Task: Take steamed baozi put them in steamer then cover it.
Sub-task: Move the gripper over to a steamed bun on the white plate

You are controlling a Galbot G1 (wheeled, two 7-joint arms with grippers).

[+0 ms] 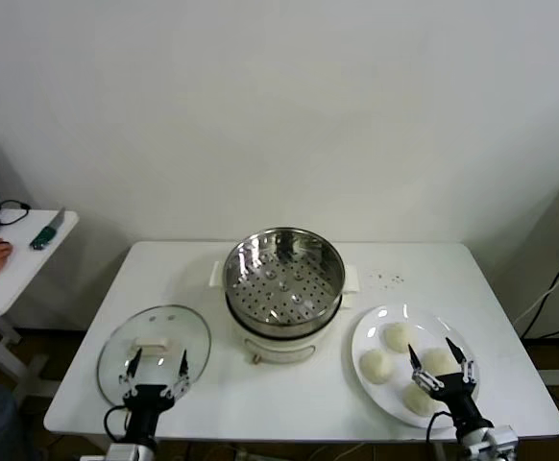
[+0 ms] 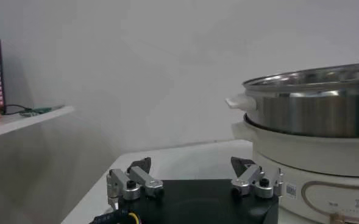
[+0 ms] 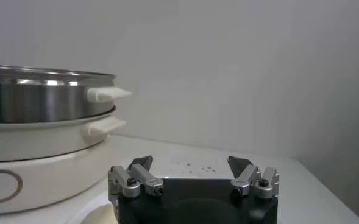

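1. The steamer [image 1: 283, 283] rises at the middle of the bench [image 1: 414, 264], a tall wall between its two sides.
2. Its mouth is uncovered, open from above.
3. The cover [image 1: 154, 351] lies flat at front left, the plate [image 1: 368, 338] with four steamed baozi [image 1: 398, 337] at front right.
4. Bare bench runs behind the plate and along the far edge.

Right gripper [image 3: 191, 164] spread wide, empty — steamer [image 3: 42, 122] near it on white table [image 3: 301, 189].
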